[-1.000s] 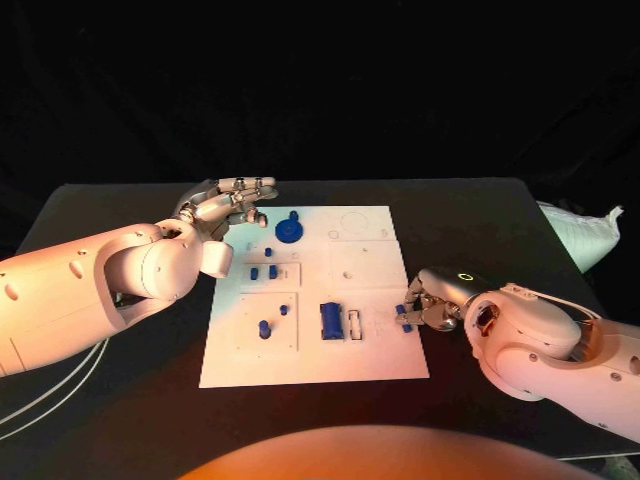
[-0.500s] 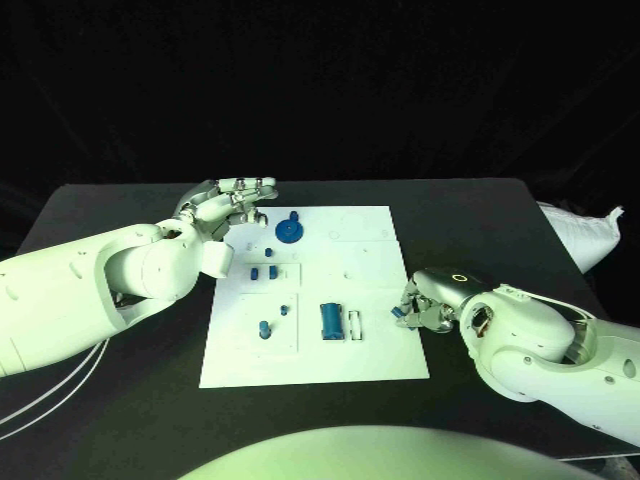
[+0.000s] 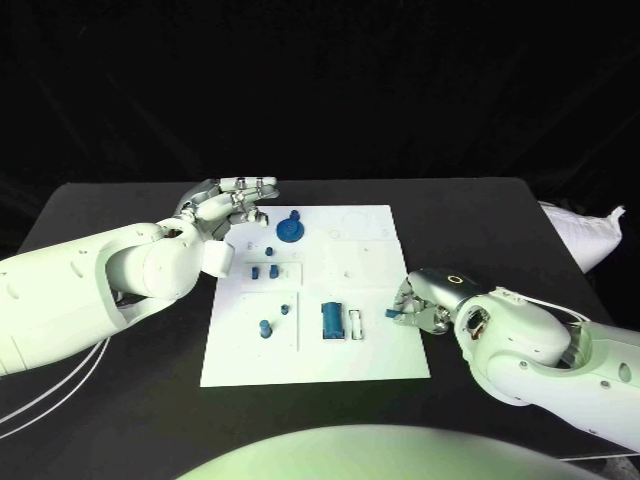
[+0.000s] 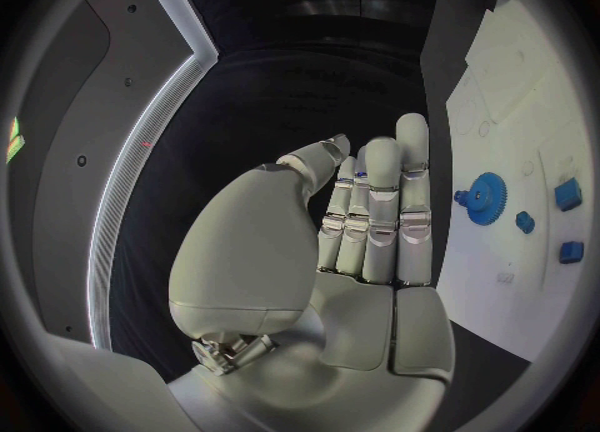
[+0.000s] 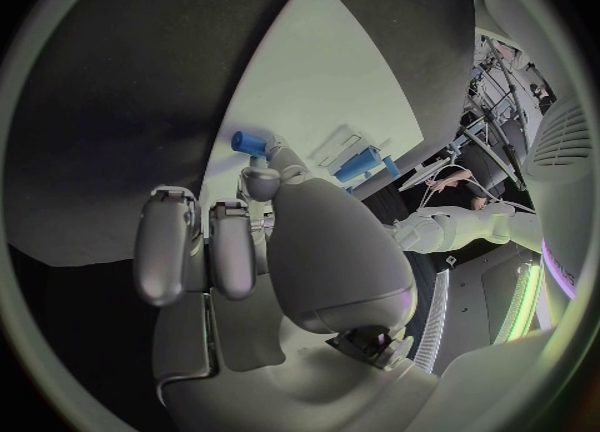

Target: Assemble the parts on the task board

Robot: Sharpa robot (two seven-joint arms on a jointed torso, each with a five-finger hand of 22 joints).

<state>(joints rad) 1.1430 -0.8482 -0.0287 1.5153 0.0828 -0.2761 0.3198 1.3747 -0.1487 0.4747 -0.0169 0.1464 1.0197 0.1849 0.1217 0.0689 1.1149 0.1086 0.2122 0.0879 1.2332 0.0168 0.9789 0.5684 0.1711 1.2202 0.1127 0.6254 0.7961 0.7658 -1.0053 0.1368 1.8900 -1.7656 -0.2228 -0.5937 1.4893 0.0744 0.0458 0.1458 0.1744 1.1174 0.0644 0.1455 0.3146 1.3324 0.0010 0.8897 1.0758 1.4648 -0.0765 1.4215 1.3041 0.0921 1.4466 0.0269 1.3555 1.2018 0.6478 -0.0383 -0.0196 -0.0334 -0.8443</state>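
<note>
Right hand (image 3: pixel 424 308) pinches small blue peg (image 5: pixel 250 142) at task board (image 3: pixel 320 365) right edge; looks light, rigid, slippery, so grip mid-body. Left hand (image 3: pixel 234 200) released, holds nothing.

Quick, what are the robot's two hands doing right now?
Left hand: open, holding nothing, fingers straight beside the task board.
Right hand: pinching a small blue part at the board's edge.

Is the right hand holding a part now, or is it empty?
Holding: the right hand pinches a small blue part at its fingertips.
</note>
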